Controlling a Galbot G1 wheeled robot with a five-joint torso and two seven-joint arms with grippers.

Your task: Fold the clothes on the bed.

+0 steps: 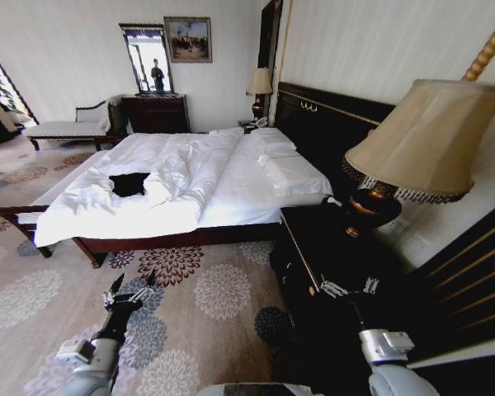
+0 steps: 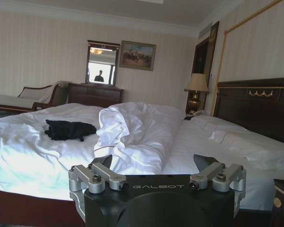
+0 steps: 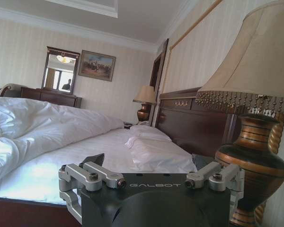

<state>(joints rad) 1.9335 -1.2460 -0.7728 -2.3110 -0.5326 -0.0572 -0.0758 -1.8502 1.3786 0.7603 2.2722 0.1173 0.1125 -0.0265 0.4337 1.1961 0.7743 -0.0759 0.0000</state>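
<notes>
I see a flowery carpet [image 1: 198,289], striped pale walls [image 1: 66,58], a mirror [image 1: 147,58] beside a painting [image 1: 188,39], and a big lamp [image 1: 421,148] on what looks like a dark nightstand [image 1: 330,264].

Head cam high, off the bed [image 1: 190,177] side, looking down toward 12 o'clock. Both wrist cams low, level, facing the bed; all share duvet and headboard [image 1: 330,124].

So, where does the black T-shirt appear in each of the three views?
Head view: the black T-shirt lies crumpled on the white bed, toward its foot end, left of centre.
Left wrist view: T-shirt on the duvet, beyond the left end effector.
Right wrist view: I cannot find it.
Shared landmark: the framed painting on the far wall.
</notes>
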